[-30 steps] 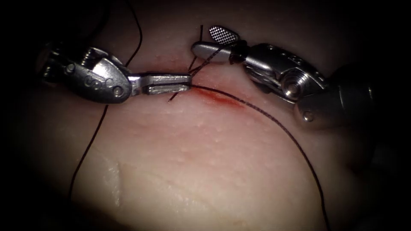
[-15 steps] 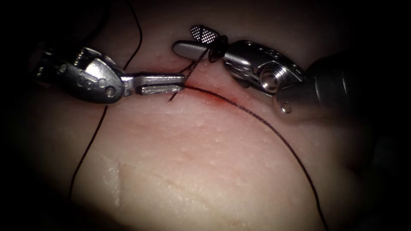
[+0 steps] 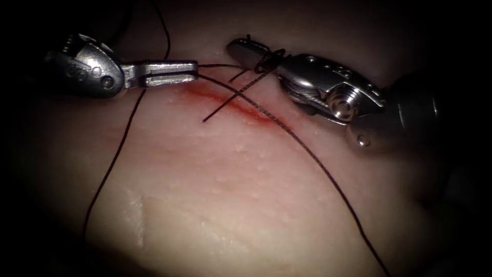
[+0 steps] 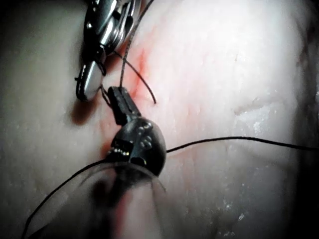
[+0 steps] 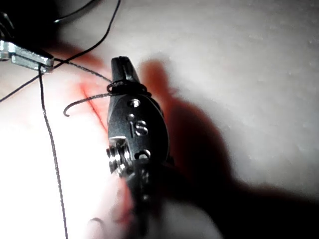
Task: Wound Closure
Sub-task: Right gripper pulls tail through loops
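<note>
My left tool (image 3: 192,72), upper left, is clenched on the thread (image 3: 307,149); my right tool (image 3: 246,50), upper centre, is closed with thread looped around it. I'd pull evenly over the cut (image 3: 241,107). I can't locate the needle.

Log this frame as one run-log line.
left tool: shut on thread | right tool: shut, thread looped round jaws | needle: unseen | red fluid along cut
</note>
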### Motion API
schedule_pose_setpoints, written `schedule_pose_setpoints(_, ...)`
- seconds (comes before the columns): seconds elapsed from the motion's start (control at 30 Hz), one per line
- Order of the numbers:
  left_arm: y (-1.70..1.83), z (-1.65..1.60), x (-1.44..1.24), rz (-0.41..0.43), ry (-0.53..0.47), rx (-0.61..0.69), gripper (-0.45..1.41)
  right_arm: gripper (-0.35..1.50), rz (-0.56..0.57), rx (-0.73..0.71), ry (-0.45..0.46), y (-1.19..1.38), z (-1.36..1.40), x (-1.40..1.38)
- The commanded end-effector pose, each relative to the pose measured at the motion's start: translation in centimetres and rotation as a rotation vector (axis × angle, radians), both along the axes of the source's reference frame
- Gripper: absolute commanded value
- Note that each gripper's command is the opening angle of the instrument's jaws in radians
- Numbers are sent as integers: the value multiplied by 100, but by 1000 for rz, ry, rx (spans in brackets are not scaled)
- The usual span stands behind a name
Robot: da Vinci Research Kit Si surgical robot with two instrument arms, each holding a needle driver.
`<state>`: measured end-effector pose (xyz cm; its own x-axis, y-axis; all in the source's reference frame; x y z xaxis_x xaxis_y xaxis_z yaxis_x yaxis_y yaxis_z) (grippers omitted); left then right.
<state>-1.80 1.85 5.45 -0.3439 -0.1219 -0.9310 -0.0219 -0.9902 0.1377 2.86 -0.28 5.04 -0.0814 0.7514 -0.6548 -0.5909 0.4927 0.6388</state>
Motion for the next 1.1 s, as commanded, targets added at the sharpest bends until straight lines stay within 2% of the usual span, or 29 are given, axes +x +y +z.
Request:
schedule_pose_setpoints(0.03, -2, 6, -5, -6, 4, 16, -45, -35, -9, -11, -2, -7, -6, 9)
schedule_pose_setpoints(0.33, 33, 8, 4, -64, 5, 94, -45, -35, -10, -65, -146, -27, -29, 25)
schedule_pose_setpoints(0.5, 57, 4, 9, -91, -19, 127, -45, -35, -52, -98, -125, -40, -32, 29)
schedule_pose_setpoints(0.77, 83, 16, 12, -130, 16, 143, -45, -35, -56, -103, -123, -54, -36, 34)
schedule_pose_setpoints(1.1, 107, 50, -8, -196, 160, 26, -45, -35, -61, -112, -124, -68, -35, 33)
